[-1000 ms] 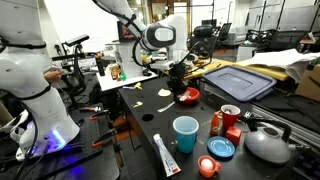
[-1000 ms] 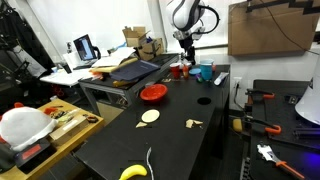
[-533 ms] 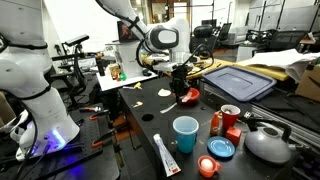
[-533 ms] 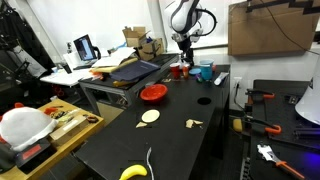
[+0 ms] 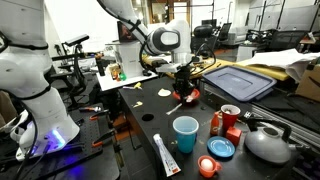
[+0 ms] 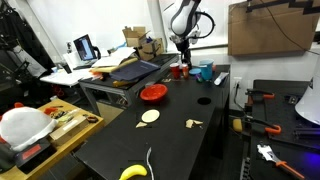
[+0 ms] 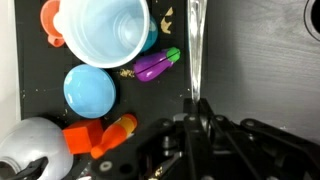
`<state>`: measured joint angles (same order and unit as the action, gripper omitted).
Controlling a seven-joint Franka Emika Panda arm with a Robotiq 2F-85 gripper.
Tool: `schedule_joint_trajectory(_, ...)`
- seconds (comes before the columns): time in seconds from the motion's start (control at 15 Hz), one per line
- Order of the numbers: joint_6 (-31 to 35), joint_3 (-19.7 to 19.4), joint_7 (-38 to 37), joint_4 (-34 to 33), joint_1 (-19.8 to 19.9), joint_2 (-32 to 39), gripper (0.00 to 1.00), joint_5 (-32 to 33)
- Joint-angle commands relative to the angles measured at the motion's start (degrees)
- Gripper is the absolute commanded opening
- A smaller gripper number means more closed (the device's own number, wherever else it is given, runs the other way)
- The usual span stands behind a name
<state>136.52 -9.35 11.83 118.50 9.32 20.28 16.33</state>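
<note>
My gripper (image 5: pixel 183 88) hangs above the dark table, shut and holding a silver utensil; it also shows in an exterior view (image 6: pixel 181 47). In the wrist view the closed fingertips (image 7: pixel 195 103) grip the near end of the utensil. A white tube lies near the table's front edge (image 5: pixel 166 156). A light blue cup (image 7: pixel 103 30) (image 5: pixel 185 133) stands beside it. A red bowl (image 5: pixel 189 97) (image 6: pixel 153 93) sits on the table close to the gripper.
A purple eggplant toy (image 7: pixel 157 65), a blue lid (image 7: pixel 88 90), an orange bottle (image 7: pixel 110 135) and a grey kettle (image 5: pixel 268 143) crowd one end of the table. A banana (image 6: pixel 133 172) and a pale round slice (image 6: pixel 149 116) lie at the opposite end. A grey bin lid (image 5: pixel 240 80) is behind.
The gripper has moved slightly down and sideways toward the red bowl and cup. Nothing on the table has moved.
</note>
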Motion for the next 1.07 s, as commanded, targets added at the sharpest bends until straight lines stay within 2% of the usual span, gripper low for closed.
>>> schedule_joint_trajectory(0.0,2.5,0.3,-0.7,-5.1,-0.5,4.8,0.02,0.8)
schedule_joint_trajectory(0.53,4.5,2.5,3.3,-16.5,2.1,15.8,0.02,-3.1)
schedule_joint_trajectory(1.0,4.2,4.6,11.8,-25.2,6.8,23.6,0.02,-4.5)
